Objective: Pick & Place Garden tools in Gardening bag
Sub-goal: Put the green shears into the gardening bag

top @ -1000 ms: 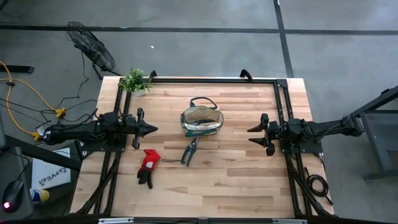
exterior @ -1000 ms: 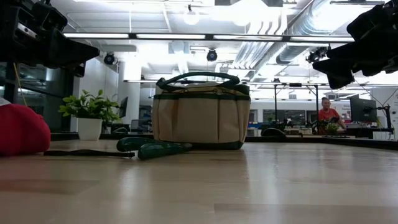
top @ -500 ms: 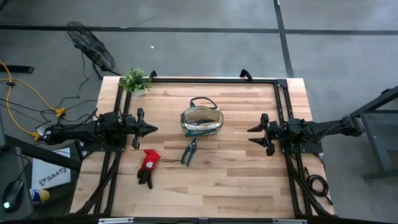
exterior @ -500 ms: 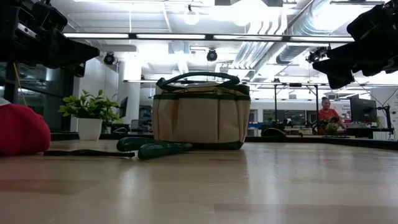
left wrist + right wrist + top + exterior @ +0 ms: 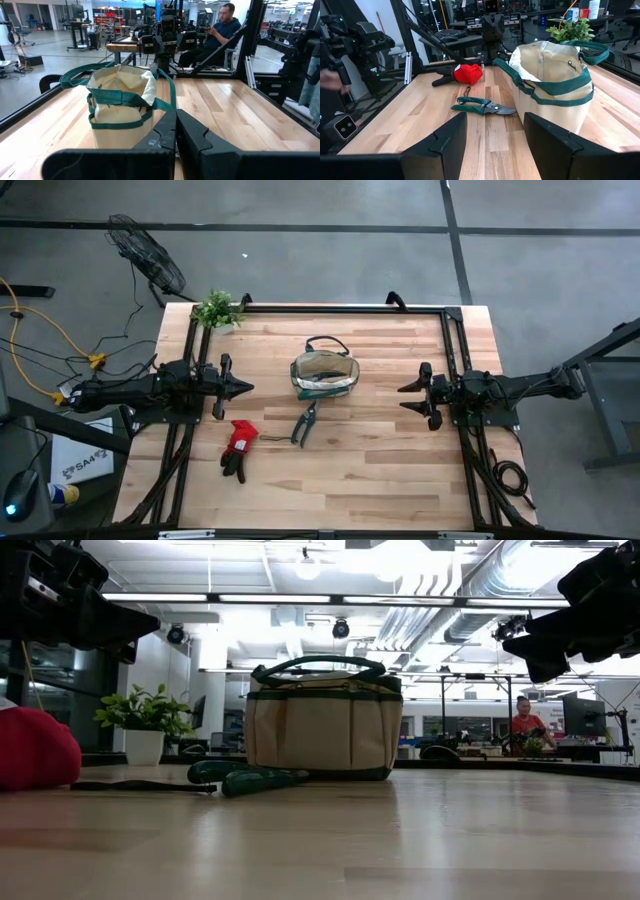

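Note:
The tan gardening bag (image 5: 324,374) with green trim stands upright mid-table, its mouth open, with dark-green tool handles inside. One pair of green-handled pruning shears (image 5: 304,422) lies flat on the table near the bag. The red-and-black glove pair (image 5: 238,447) lies nearer the left front. No trowels show. My left gripper (image 5: 248,388) is shut and empty, left of the bag, above the table. My right gripper (image 5: 403,395) is open and empty, right of the bag.
A small green plant in a white pot (image 5: 217,310) stands at the table's far left corner. A black frame (image 5: 340,308) runs along the far edge and both sides. Bare wood lies between the shears and the near edge. A person (image 5: 220,25) sits beyond the table.

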